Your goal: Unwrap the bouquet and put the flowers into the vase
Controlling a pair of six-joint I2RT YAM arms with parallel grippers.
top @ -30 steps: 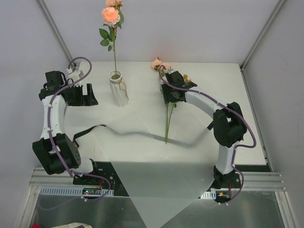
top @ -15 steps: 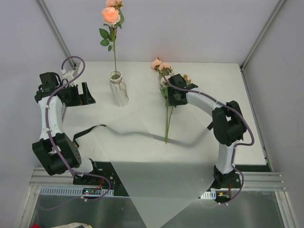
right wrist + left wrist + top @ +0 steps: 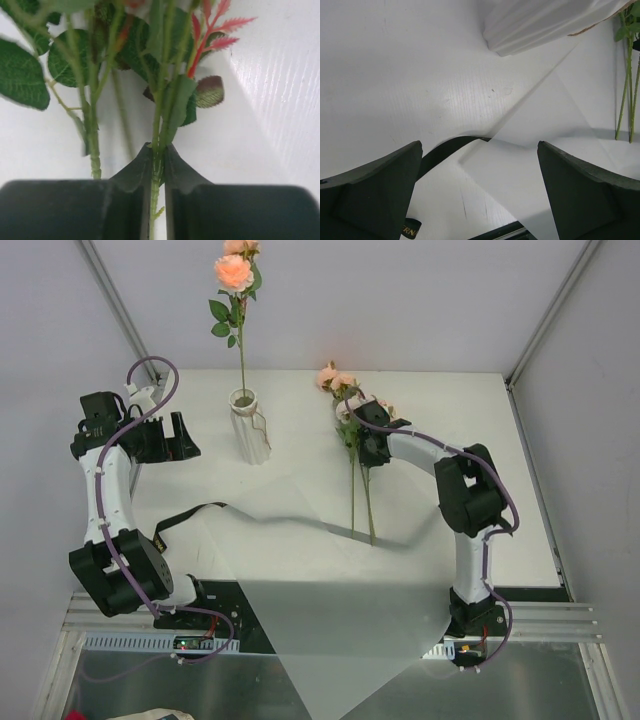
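Right wrist view shows the right claw pinched onto one thin green stem of the flowers lying on the counter. One bloom already stands in the vase, and the wrapping paper lies unfolded. The left claw gapes wide and holds nothing. The other stems have yet to go in.

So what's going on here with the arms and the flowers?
The right arm's jaws are pinched on one thin green stem among the peach-pink flowers lying on the table. One peach flower already stands in the ribbed whitish vase. The left arm's jaws hang open beside it, empty. The white wrapping paper lies unfolded.
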